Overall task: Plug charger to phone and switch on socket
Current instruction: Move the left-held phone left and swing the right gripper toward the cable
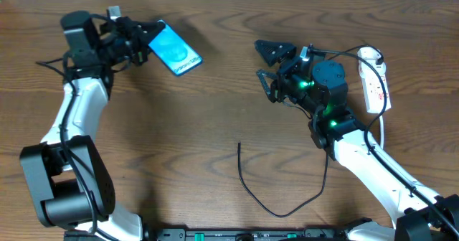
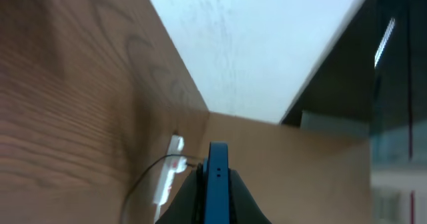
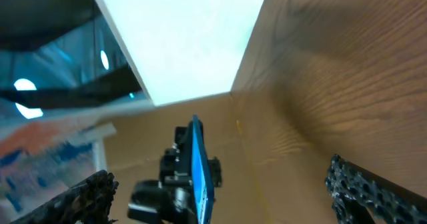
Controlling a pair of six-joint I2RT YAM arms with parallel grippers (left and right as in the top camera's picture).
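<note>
The left gripper (image 1: pixel 145 43) is clamped on one end of the phone (image 1: pixel 174 49) at the table's (image 1: pixel 179 126) far left. The right gripper (image 1: pixel 269 69) is spread wide between the phone and the white power strip (image 1: pixel 374 79). The black charger cable (image 1: pixel 247 187) lies loose near the front edge.

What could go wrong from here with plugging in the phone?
The left end effector grips the phone by one end only, so it might slip or twist. The charger tip lies flat on the table; the open right end effector may struggle to pinch something that thin. It also passes under the right arm and could get dragged.
</note>
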